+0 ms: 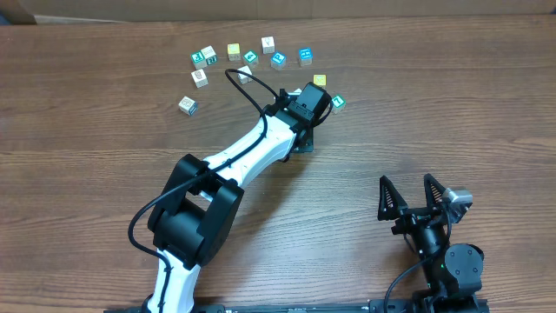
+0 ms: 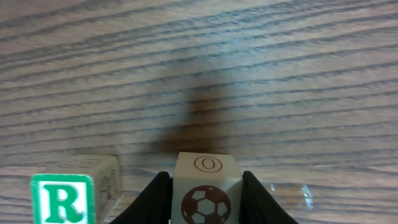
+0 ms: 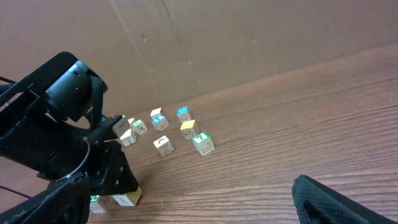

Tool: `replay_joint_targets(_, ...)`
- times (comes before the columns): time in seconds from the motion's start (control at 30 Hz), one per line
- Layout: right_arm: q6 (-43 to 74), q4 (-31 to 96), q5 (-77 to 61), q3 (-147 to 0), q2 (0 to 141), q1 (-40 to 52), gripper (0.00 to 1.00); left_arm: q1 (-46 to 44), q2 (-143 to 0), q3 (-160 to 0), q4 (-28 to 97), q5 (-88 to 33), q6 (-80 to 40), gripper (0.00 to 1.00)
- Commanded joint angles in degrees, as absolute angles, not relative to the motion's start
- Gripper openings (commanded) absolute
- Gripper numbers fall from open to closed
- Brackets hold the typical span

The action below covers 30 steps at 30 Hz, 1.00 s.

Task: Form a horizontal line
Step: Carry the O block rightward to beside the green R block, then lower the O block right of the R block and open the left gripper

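well, from overhead the left arm [image 1: 261, 143] covers the line's cubes on the desk [image 1: 104, 191]; loose teal cubes [image 1: 278, 60] lie scattered beyond. the right fingers [image 1: 388, 198] gape wide. left wrist: left fingers [image 2: 152, 199] clasp the soccer-ball cube [image 2: 205, 193], the green r cube [image 2: 62, 200] just beside, cut off below. right wrist: that arm mostly blocks them.

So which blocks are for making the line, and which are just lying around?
For the line: soccer-ball cube between the left fingers; green R cube; maybe the loose white-faced cubes.
Just lying about: teal-faced cubes; yellow cubes.
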<state>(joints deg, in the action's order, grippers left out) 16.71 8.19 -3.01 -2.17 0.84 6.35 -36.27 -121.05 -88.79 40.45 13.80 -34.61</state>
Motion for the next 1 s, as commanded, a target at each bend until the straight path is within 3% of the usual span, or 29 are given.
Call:
replay_joint_targets(0.0,16.9,7.8,-3.1,-2.0,0.2,6.0,1.00,-35.9,-121.6,-88.3,40.2,17.5,-34.3,0.27)
replay_joint_targets(0.7,16.9,7.8,-3.1,-2.0,0.2,6.0,1.00,-36.0,-121.6,-88.2,40.7,16.5,-35.8,0.32)
replay_joint_targets(0.97,16.9,7.8,-3.1,-2.0,0.2,6.0,1.00,-36.0,-121.6,-88.2,41.3,16.5,-35.8,0.43)
